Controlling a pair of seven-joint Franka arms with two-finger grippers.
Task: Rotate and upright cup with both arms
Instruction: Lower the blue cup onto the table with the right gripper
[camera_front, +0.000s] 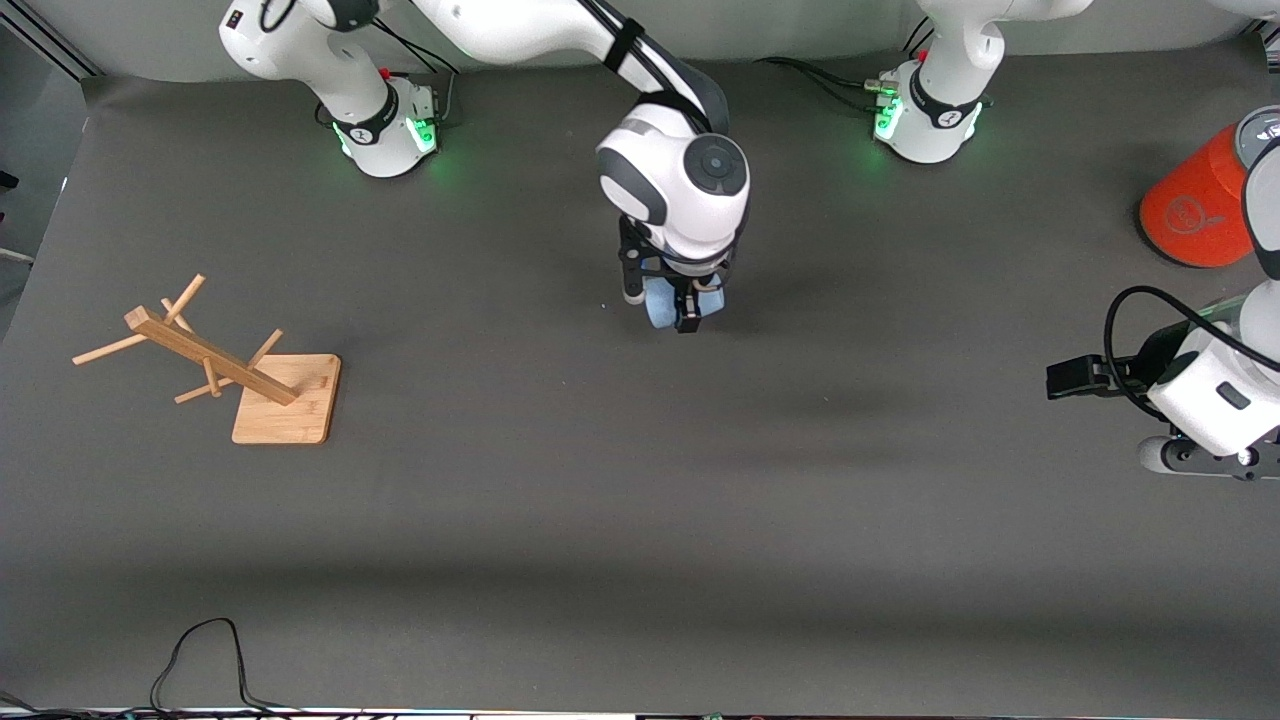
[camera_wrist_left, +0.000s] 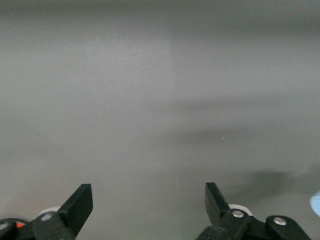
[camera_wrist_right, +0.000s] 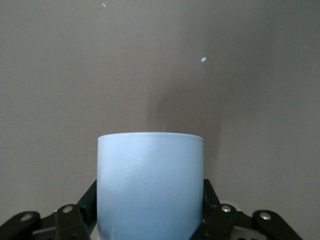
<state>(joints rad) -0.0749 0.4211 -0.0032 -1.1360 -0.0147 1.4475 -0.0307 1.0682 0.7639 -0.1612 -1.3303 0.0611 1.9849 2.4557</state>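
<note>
We see the right gripper over the middle of the dark table, pointing downward from an arm that reaches out from its base at the right arm's end, and its two fingers are clamped on the cup, one on each side of the pale-blue wall; in the right wrist view the cup fills the space between the black fingers, its flat closed end turned away from the wrist, and the table shows past it with the cup's shadow on it. We cannot tell from these views whether the cup touches the table or hangs just above it. The left gripper waits over the left arm's end of the table, well apart from the right gripper and the cup, with its fingers spread wide and nothing between them. Beside the left gripper, toward the bases, stands an orange cylinder with a grey lid. Well apart from the right gripper, toward the right arm's end, a wooden rack with pegs leans on its square base
</note>
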